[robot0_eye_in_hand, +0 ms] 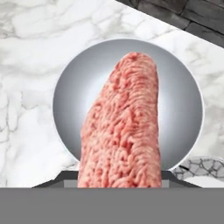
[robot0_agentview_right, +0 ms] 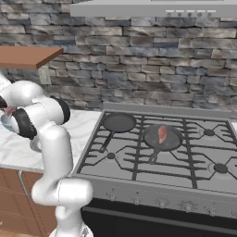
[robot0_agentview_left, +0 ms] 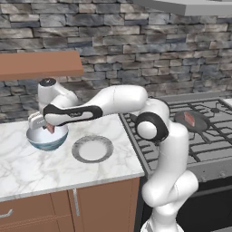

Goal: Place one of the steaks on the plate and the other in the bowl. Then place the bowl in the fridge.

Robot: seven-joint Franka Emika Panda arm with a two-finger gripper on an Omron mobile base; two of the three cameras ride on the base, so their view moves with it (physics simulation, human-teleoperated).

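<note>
At middle left of the left base view, the gripper [robot0_agentview_left: 49, 129] is gripping a steak [robot0_agentview_left: 50, 128], partly closed, hovering over the bowl [robot0_agentview_left: 45, 141].

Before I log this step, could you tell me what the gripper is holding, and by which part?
The gripper holds one steak by one end, hanging over the bowl.

arm [robot0_agentview_left: 167, 149]: glossy white rounded shells | joints: black rings and bands | wrist: black collar, grey flat cap | base: white column
</note>
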